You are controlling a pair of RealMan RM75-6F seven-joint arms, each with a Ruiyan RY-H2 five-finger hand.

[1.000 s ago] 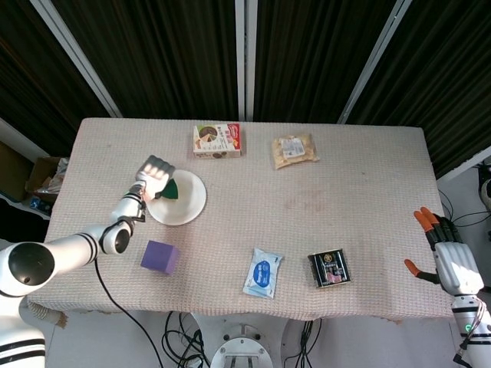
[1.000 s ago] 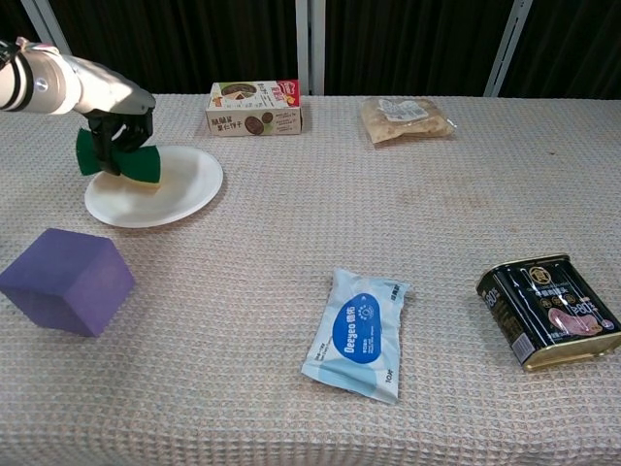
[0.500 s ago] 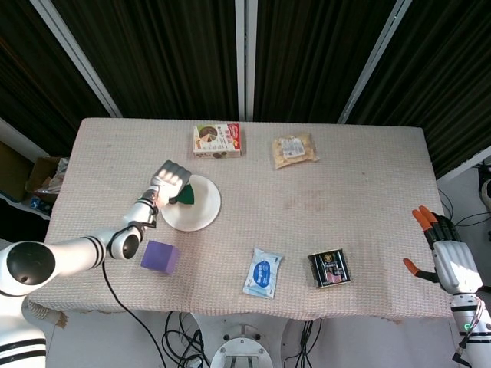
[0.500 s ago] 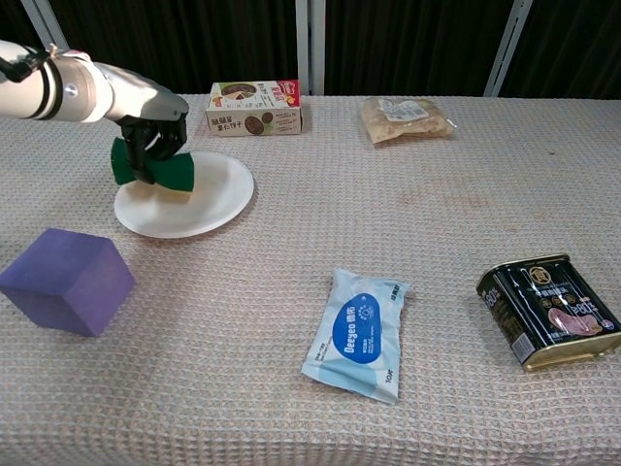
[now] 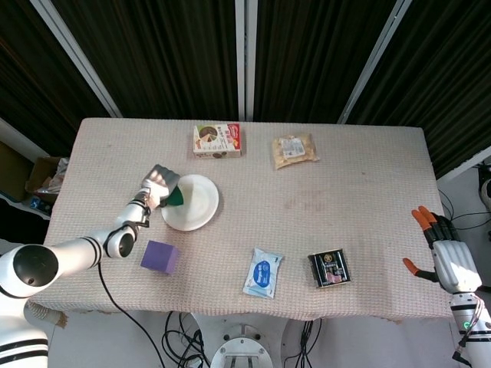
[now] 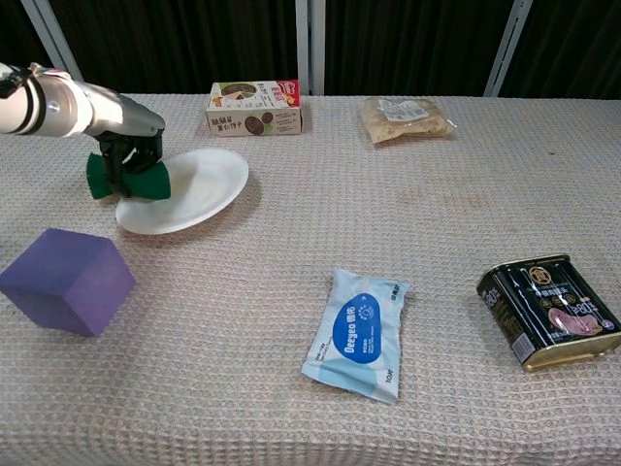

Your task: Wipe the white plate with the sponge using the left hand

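Near the table's left edge, the left hand grasps the green sponge against the white plate's tilted rim, presumably wiping; the right hand hangs released.

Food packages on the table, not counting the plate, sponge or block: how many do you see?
4. Cookie box at the far edge, clear snack bag to its right, blue wipes-style pouch near the front centre, black tin front right. None looks hidden.

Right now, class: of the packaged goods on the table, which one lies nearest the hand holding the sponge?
The cookie box at the table's far edge. It sits just beyond the white plate from the left hand; the snack bag, wipes pack and tin lie farther right.
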